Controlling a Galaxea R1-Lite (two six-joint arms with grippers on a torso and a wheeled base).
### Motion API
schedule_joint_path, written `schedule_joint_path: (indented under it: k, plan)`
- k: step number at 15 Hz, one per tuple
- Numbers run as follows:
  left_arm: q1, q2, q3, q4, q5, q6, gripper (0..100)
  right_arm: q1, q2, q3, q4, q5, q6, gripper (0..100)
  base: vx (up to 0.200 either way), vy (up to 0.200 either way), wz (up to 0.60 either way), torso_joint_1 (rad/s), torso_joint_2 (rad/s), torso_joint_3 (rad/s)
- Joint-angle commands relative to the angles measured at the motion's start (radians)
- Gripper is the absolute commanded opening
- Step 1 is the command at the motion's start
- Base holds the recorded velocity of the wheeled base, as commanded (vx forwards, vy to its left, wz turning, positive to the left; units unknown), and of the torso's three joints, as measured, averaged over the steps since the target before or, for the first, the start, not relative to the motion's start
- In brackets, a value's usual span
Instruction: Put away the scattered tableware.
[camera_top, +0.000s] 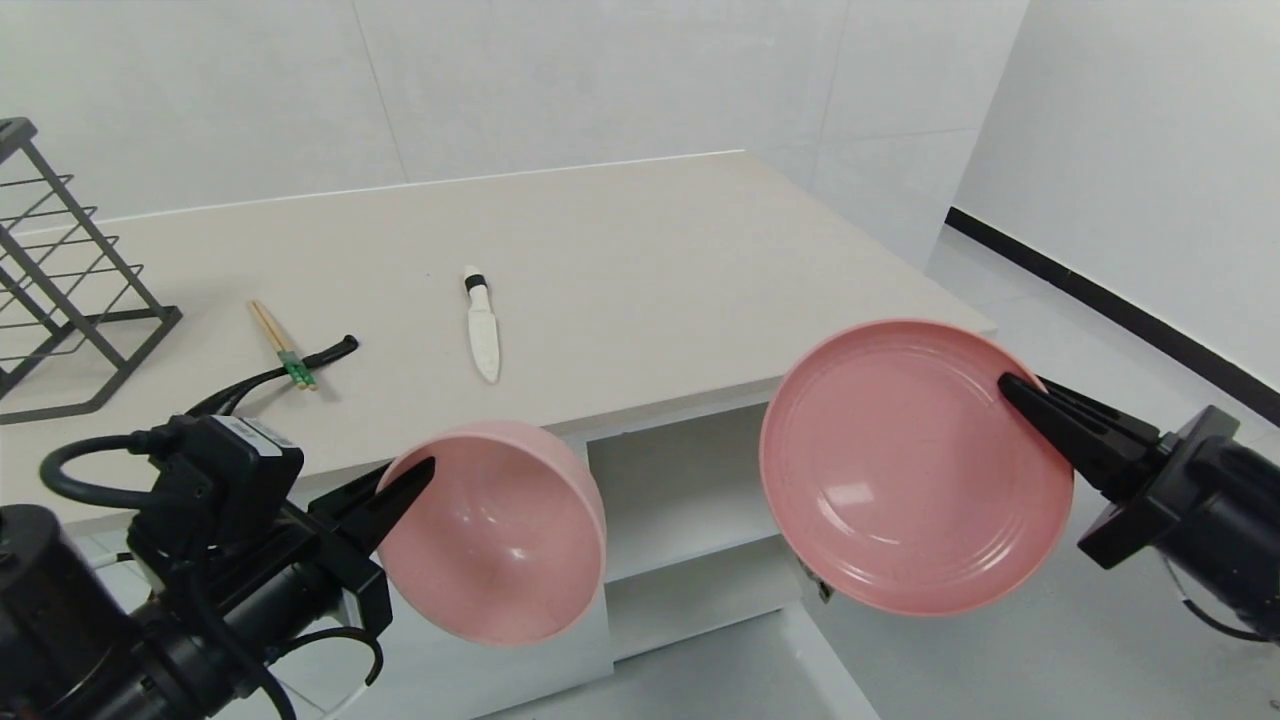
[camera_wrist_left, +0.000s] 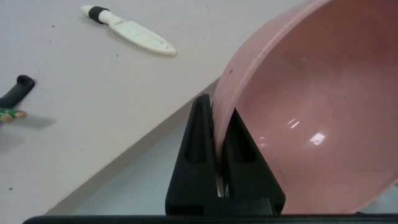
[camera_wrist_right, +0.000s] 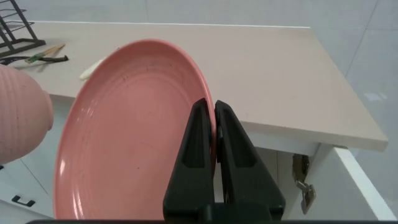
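**While both dishes hang off the tabletop, only a thin rim grip holds each**

Since your left gripper (camera_top: 418, 478) has its jaws clenched on the rim of the pink bowl (camera_top: 500, 550), and your right gripper (camera_top: 1012, 388) has its jaws clenched on the rim of the pink plate (camera_top: 900, 470), both dishes sit in the air just off the tabletop (camera_top: 620, 260). The bowl is at its front edge and the plate is off its front right corner.

Each dish is tipped on edge and pinched at one spot, so a quick swing or wrist roll could probably make it pivot, slip out and drop. The two dishes are near each other, and closing your arms together could knock rim against rim.

Below the tabletop is an open cupboard shelf (camera_top: 680, 500). If you carry the plate in too high, it could catch the tabletop's edge.

On the tabletop a white knife (camera_top: 483, 325), chopsticks (camera_top: 283, 345) and a black-handled piece (camera_top: 335, 352) lie scattered, with a wire rack (camera_top: 60, 290) at its left end. A low pass of your left arm could sweep them.
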Motion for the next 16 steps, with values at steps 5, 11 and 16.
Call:
schedule_joint_path:
  k: [5,11,16]
  plan:
    - [-0.047,0.0,0.022,0.0,-0.001,0.001,0,0.0,0.002,-0.001,-0.001,0.0,0.001,0,0.0,0.0,0.0,-0.226,0.43,0.203]
    - [-0.049,0.01,0.026,-0.002,0.001,-0.001,0,0.0,0.003,0.002,-0.001,0.0,0.001,0,0.0,0.0,0.0,-0.25,0.4,0.167]
    - [-0.064,0.014,0.032,-0.002,0.001,0.001,0,0.0,0.003,0.002,-0.001,0.0,-0.001,0,0.0,0.0,0.0,-0.227,0.32,0.124]
